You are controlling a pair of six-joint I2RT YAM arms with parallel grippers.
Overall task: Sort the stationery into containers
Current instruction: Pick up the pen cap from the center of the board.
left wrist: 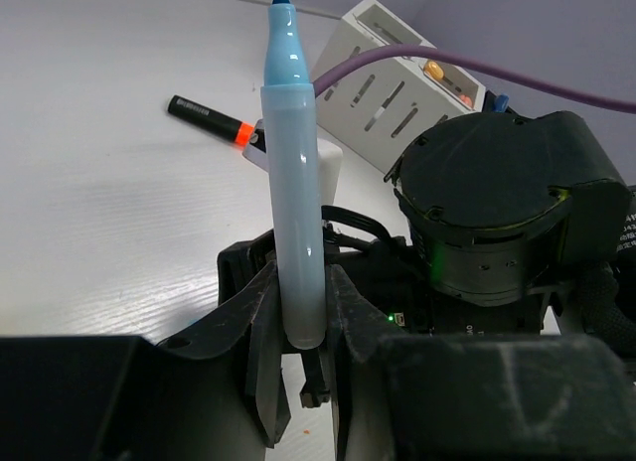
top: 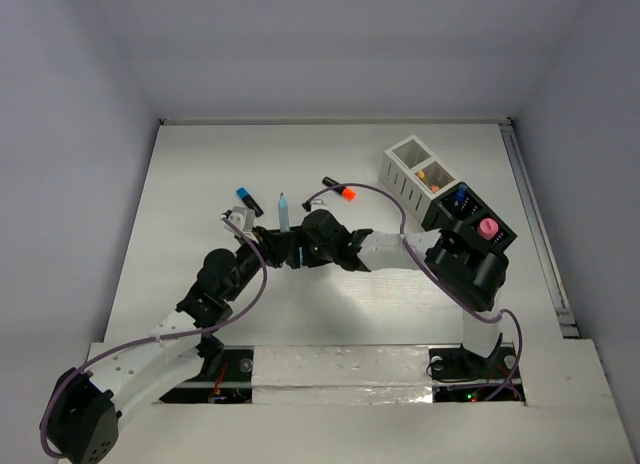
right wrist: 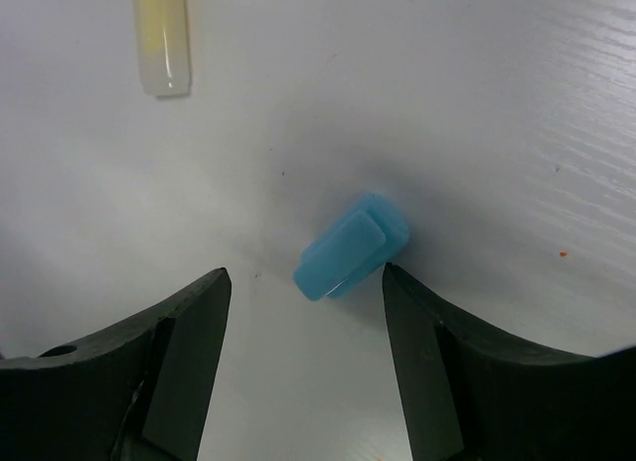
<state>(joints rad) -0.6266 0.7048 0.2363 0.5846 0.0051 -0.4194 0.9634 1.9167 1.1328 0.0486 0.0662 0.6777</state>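
Note:
My left gripper [left wrist: 298, 282] is shut on a pale blue marker [left wrist: 293, 173] and holds it upright, its dark blue tip bare; it also shows in the top view [top: 283, 212]. My right gripper [right wrist: 306, 282] is open, low over the table, with a light blue cap [right wrist: 351, 245] lying between and just ahead of its fingertips, close to the right finger. A yellowish marker end [right wrist: 164, 39] lies further ahead on the left. The containers [top: 440, 184] stand at the right, white boxes [left wrist: 388, 74] at the far end, a pink cylinder [top: 487, 227] in a black one.
A black marker with an orange cap [top: 340, 191] and one with a blue cap [top: 247, 199] lie on the table beyond the grippers. The two wrists are close together near the table's middle, and a purple cable [top: 385, 196] arcs over the right arm.

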